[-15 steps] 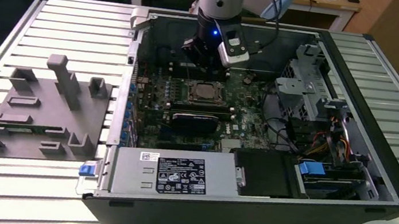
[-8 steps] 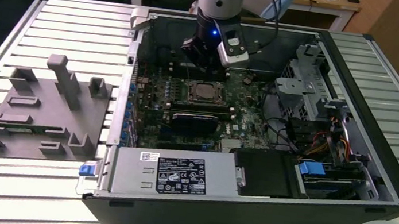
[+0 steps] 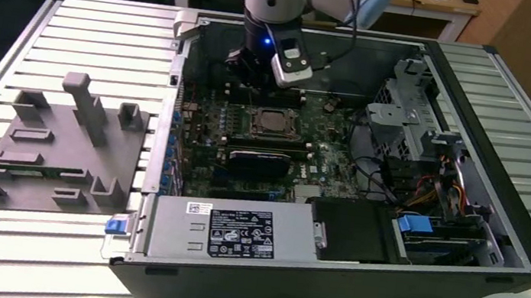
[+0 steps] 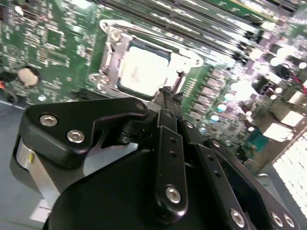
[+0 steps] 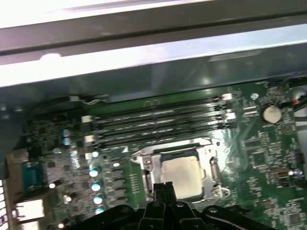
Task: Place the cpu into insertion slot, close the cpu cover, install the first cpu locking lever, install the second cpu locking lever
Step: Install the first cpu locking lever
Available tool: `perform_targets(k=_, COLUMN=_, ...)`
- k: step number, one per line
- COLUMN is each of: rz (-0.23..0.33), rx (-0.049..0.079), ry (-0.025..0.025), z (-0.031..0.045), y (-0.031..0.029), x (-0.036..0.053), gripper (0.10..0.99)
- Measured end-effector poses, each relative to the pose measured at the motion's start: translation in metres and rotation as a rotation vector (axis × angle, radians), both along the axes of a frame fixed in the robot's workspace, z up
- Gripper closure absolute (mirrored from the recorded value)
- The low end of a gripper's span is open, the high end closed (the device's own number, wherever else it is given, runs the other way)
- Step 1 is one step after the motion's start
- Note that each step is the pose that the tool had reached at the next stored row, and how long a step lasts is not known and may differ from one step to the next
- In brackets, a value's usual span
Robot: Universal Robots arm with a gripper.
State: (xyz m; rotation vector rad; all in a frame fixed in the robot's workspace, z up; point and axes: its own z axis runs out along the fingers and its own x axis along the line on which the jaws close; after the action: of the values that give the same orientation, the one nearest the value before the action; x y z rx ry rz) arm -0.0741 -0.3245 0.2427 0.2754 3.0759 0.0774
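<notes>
Evidently the small grey-metal cpu [image 4: 141,72] lies beneath the thin silvery cpu cover [image 4: 111,51] (lowered to retain it). Black gripper [image 3: 252,92], fingers together, hangs at its twelve o'clock, exterior view.

The cpu [image 5: 180,173] is pale grey, its cover [image 4: 111,56] silvery, the board [image 5: 254,143] green, the hand [image 4: 167,93] black, the surface [image 3: 106,28] grey-ribbed.
</notes>
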Motion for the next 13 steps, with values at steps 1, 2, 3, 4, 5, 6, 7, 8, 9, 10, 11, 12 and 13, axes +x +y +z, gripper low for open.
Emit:
perform_targets(k=1, rz=0.000, rx=0.000, ry=-0.0003, z=0.0000, y=0.0000, x=-0.0024, gripper=0.980)
perform_targets(k=2, rz=0.000, rx=0.000, ry=-0.0005, z=0.0000, y=0.0000, x=-0.0047, gripper=0.980)
perform_targets(k=3, rz=0.000, rx=0.000, ry=-0.0008, z=0.0000, y=0.0000, x=-0.0070, gripper=0.980)
perform_targets(k=4, rz=0.000, rx=0.000, ry=-0.0011, z=0.0000, y=0.0000, x=-0.0092, gripper=0.980)
perform_targets(k=5, rz=0.000, rx=0.000, ry=-0.0015, z=0.0000, y=0.0000, x=-0.0114, gripper=0.980)
perform_targets(k=6, rz=0.000, rx=0.000, ry=-0.0018, z=0.0000, y=0.0000, x=-0.0135, gripper=0.980)
perform_targets(k=7, rz=0.000, rx=0.000, ry=-0.0021, z=0.0000, y=0.0000, x=-0.0154, gripper=0.980)
perform_targets(k=8, rz=0.000, rx=0.000, ry=-0.0023, z=0.0000, y=0.0000, x=-0.0174, gripper=0.980)
perform_targets(k=9, rz=0.000, rx=0.000, ry=-0.0026, z=0.0000, y=0.0000, x=-0.0193, gripper=0.980)
perform_targets(k=10, rz=0.000, rx=0.001, ry=-0.0030, z=0.0000, y=0.0000, x=-0.0213, gripper=0.980)
perform_targets(k=11, rz=0.000, rx=0.001, ry=-0.0032, z=0.0000, y=0.0000, x=-0.0234, gripper=0.980)
perform_targets(k=12, rz=0.000, rx=0.002, ry=-0.0034, z=0.0000, y=0.0000, x=-0.0251, gripper=0.980)
perform_targets(k=13, rz=0.000, rx=0.005, ry=-0.0038, z=0.0000, y=0.0000, x=-0.0269, gripper=0.980)
